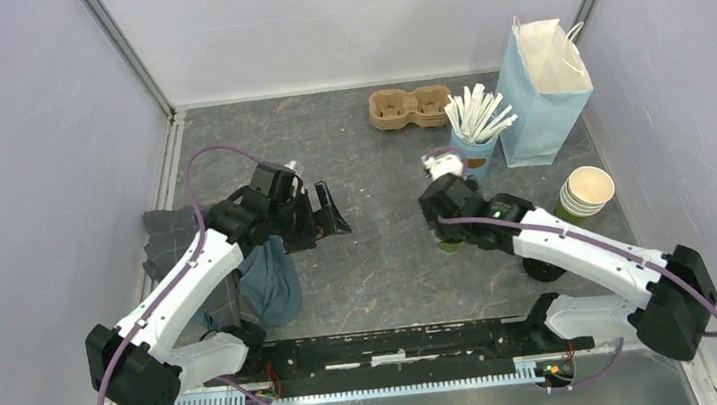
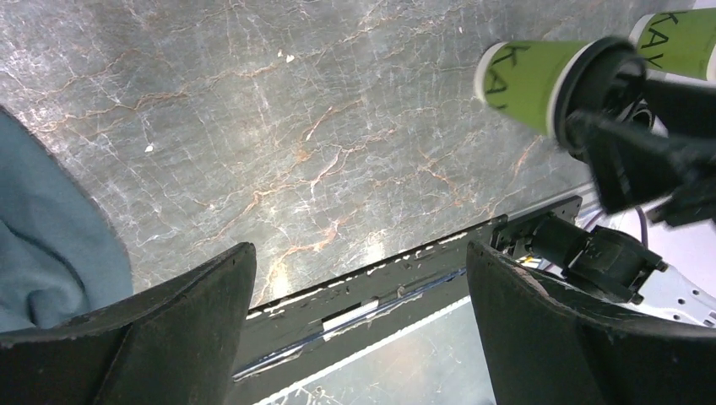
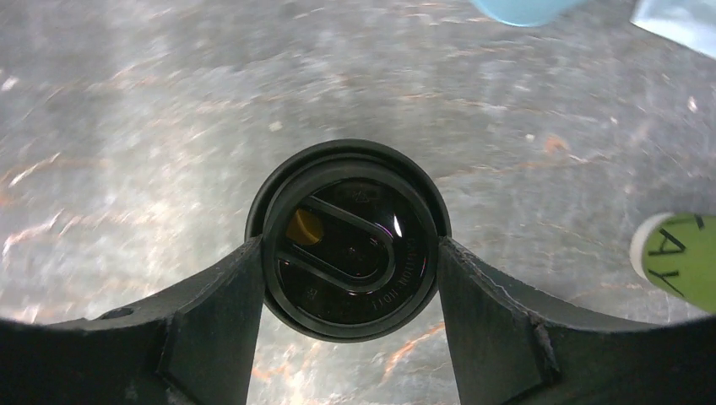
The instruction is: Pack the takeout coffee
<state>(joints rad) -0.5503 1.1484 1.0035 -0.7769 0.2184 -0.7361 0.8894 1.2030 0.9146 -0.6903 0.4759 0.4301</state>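
Showing R gripper point(image 3: 349, 250) directly over upright takeout coffee point(image 3: 338, 291), jaws pinching its lid either side; L gripper point(image 2: 359, 253) wide, empty, well apart; R arm nearer.

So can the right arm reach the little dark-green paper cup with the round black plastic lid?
Looks like yes: the right gripper sits over the dark-green cup, a finger against each side of its lid, nothing between.

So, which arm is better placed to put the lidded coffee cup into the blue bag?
Right. The right end effector clasps the takeout coffee at its lid, and the blue bag stands on that side. The left end effector hangs open and empty.
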